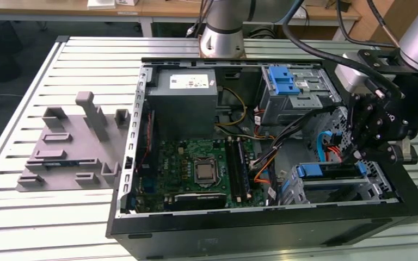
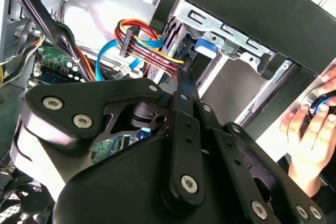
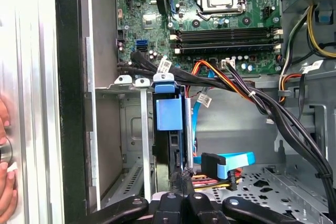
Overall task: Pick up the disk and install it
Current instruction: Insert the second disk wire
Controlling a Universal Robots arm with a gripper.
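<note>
The disk (image 1: 319, 171) stands on edge inside the metal drive cage (image 1: 372, 187) at the case's front corner, on the exterior view's right. Its blue end handle (image 3: 169, 112) faces the motherboard, and that handle (image 2: 206, 45) also peeks from the cage in the second wrist view. My black gripper (image 1: 358, 155) hangs just over the cage. In both wrist views its fingers press together with no gap, and the gripper (image 3: 182, 176) tip sits at the disk's dark rear edge, beside the cable plugs. I cannot tell whether the gripper (image 2: 181, 77) touches the disk.
Bundled black, orange and blue cables (image 3: 247, 95) cross between cage and motherboard (image 1: 194, 168). A grey power-supply box (image 1: 185, 103) and a blue-latched upper bay (image 1: 289, 81) sit along the case's far edge in the exterior view. A person's hand (image 2: 307, 129) rests outside the case wall. A grey fixture (image 1: 71, 147) lies on the slatted table.
</note>
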